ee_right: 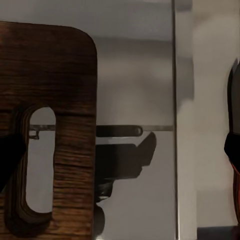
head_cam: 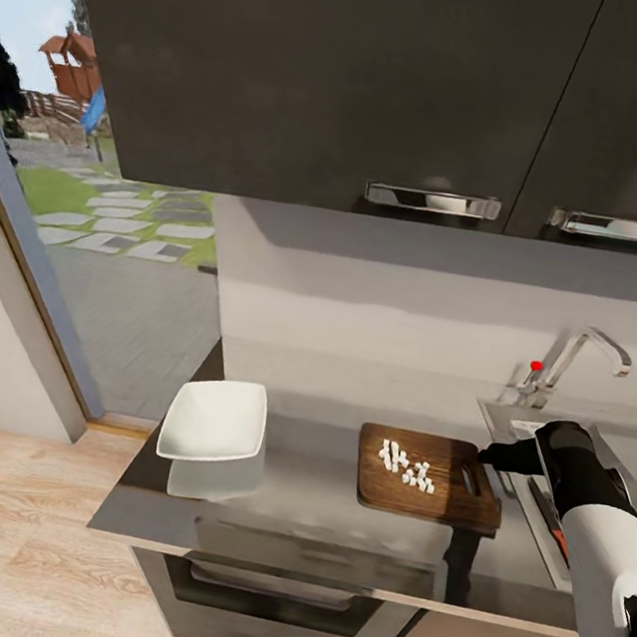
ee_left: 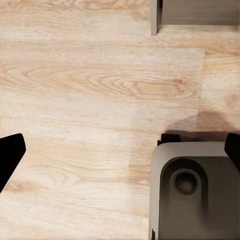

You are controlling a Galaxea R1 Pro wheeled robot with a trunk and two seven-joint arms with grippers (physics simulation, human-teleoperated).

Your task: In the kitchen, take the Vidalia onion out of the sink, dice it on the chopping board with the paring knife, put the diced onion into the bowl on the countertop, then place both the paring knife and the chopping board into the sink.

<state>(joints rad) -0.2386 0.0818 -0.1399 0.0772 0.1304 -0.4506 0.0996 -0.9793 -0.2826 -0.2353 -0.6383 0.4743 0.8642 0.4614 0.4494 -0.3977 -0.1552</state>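
- The right arm (head_cam: 596, 541) is nearest the head camera; its gripper (head_cam: 489, 458) hovers by the board's (head_cam: 428, 479) handle slot, jaws apart and empty.
- The onion is diced: white bits (head_cam: 406, 466) lie on the board, not in the bowl (head_cam: 214, 422).
- A red strip, perhaps the knife (head_cam: 559, 540), lies by the sink (head_cam: 507, 416).
- Left gripper (ee_left: 120, 150): spread over floor (ee_left: 90, 85), empty.
- Left to do: fill the bowl, then sink the board and knife.

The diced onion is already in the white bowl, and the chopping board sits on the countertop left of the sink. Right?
Not quite. The head view shows the diced onion on the chopping board; the bowl looks empty. The board does sit on the countertop, left of the sink.
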